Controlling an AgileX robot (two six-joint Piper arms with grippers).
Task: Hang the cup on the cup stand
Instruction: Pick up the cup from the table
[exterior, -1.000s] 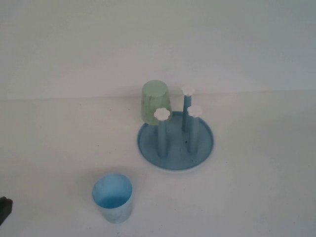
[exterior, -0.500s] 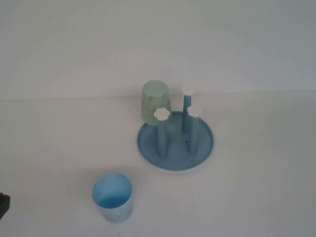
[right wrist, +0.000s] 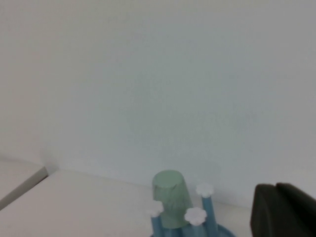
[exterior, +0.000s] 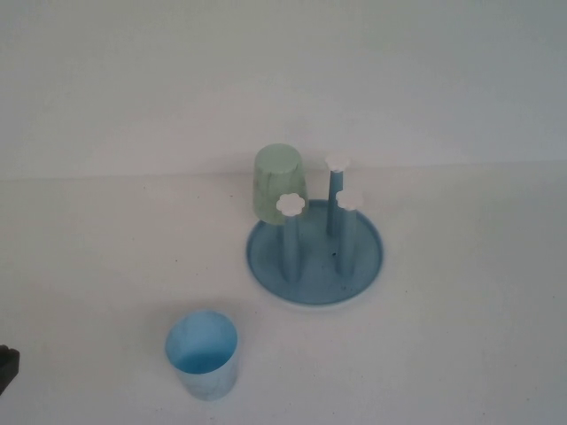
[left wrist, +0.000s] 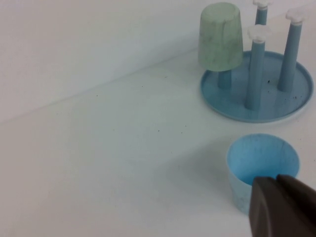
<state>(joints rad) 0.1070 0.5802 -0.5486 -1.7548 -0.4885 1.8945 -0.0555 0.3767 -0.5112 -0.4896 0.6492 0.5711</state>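
On the counter [exterior: 106, 266] the cup [exterior: 202, 354] stands upright, well apart from the cup stand [exterior: 314, 257]. Nothing is grasped: left claw [left wrist: 281, 205] and right claw [right wrist: 284, 210] are closed, empty. Opening and reaching are called for next.

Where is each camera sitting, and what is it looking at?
High view: raised on the robot's side, angled down at the table, blue cup near, cup stand farther; the left gripper peeks in at the left edge.
Left wrist view: low on the left arm, facing the blue cup with the stand behind; the shut left gripper shows.
Right wrist view: on the right arm, facing the wall and peg tops; the shut right gripper shows.
All share the upside-down green cup on the stand.
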